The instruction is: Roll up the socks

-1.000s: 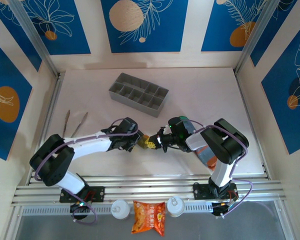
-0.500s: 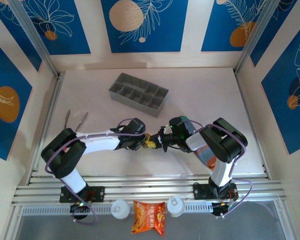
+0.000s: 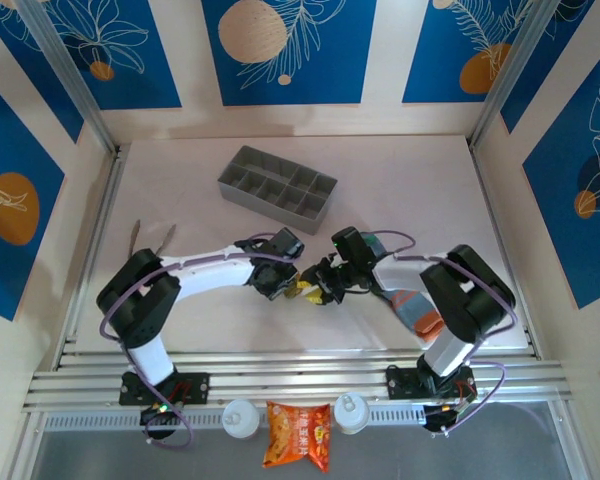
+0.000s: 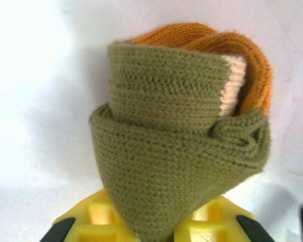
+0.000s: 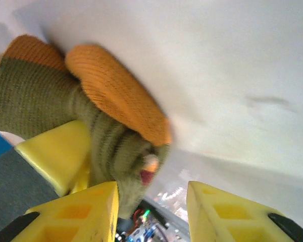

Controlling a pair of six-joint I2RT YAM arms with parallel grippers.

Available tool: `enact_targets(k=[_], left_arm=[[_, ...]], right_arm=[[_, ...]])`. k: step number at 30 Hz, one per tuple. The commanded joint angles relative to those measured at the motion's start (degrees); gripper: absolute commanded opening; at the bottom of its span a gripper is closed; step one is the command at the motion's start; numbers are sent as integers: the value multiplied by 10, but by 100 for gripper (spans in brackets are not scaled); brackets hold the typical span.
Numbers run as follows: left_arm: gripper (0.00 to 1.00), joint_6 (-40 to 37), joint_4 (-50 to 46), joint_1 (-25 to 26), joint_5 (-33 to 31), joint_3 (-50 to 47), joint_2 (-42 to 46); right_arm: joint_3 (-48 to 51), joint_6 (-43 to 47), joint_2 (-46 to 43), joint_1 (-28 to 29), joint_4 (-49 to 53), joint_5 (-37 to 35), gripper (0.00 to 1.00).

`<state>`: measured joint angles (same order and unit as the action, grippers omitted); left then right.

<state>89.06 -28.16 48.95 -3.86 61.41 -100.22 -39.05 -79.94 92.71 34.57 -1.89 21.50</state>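
Right hand (image 5: 150,197) now wider beside sock (image 5: 45,101)

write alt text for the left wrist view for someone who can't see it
A rolled-up olive-brown sock with orange and cream bands sits in the middle of the frame. Its lower fold is pinched between the two yellow fingers of the left gripper at the bottom edge. Behind it is a plain white table.

place: robot lab cell | cues: aluminium rail frame (image 3: 300,378), blue panel walls (image 3: 330,70) (leaf print)
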Motion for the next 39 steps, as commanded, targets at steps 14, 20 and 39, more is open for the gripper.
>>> enact_targets(k=[14,20,39], left_arm=[[0,-82,-382,8,29,220,-246],[0,-112,-394,7,42,282,-308],[1,-138,-423,8,76,371,-396]], right_arm=[[86,49,-154,-3,139,-97,39],[90,54,-165,-5,145,-94,38],[127,67,-202,93,-80,-176,50]])
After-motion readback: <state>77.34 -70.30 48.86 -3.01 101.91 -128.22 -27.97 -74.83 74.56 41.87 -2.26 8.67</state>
